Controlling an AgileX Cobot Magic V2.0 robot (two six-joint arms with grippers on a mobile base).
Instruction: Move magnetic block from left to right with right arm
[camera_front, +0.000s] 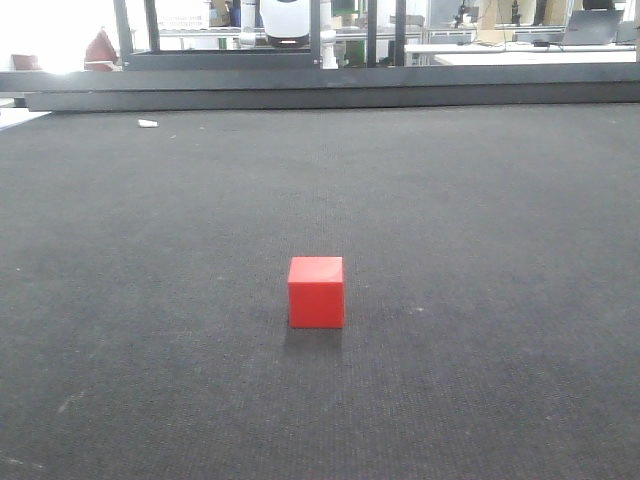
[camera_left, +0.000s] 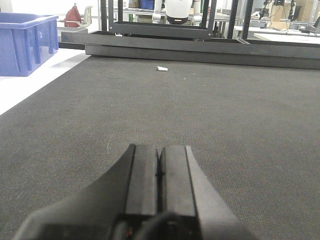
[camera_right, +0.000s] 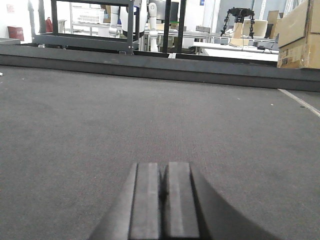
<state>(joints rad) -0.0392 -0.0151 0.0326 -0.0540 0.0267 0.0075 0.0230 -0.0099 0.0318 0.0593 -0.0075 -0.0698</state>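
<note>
Left hand (camera_left: 159, 150) closed, right hand (camera_right: 163, 167) closed, block (camera_front: 316, 292) front-view only

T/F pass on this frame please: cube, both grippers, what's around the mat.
1. The magnetic block rests on the dark mat with nothing touching it. True.
2. The right gripper has its jaws open. False: they are pressed together with nothing between them.
3. The left gripper is shut and empty. True.
4. The right wrist view shows the block. False: only mat lies ahead there; the block shows in the front view alone.
5. A blue crate stands beyond the mat's left edge in the left wrist view. True.
</note>
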